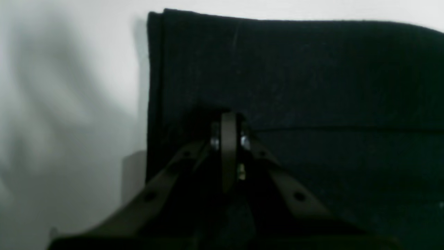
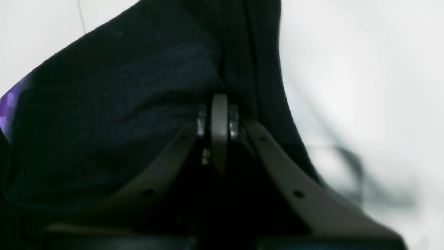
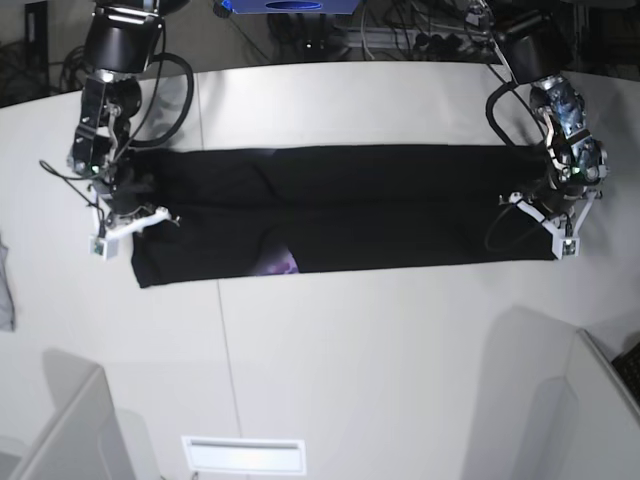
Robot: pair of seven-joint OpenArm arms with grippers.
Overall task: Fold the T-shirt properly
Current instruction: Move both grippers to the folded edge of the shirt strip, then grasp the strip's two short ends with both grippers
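The black T-shirt (image 3: 350, 205) lies stretched as a long folded band across the white table (image 3: 380, 350). A bit of purple print (image 3: 278, 263) shows at its front edge. My left gripper (image 3: 541, 214) is at the band's right end, shut on the T-shirt's folded edge (image 1: 277, 76); its fingers meet over the cloth in the left wrist view (image 1: 229, 137). My right gripper (image 3: 133, 212) is at the band's left end, shut on the T-shirt (image 2: 114, 104). Its closed tips (image 2: 219, 116) press into the cloth, and purple print (image 2: 7, 104) peeks out at the far left.
A small grey cloth scrap (image 3: 5, 290) lies at the table's left edge. Cables and equipment (image 3: 400, 25) sit behind the table's far edge. A raised grey panel (image 3: 60, 430) stands at the front left and another (image 3: 590, 420) at the front right.
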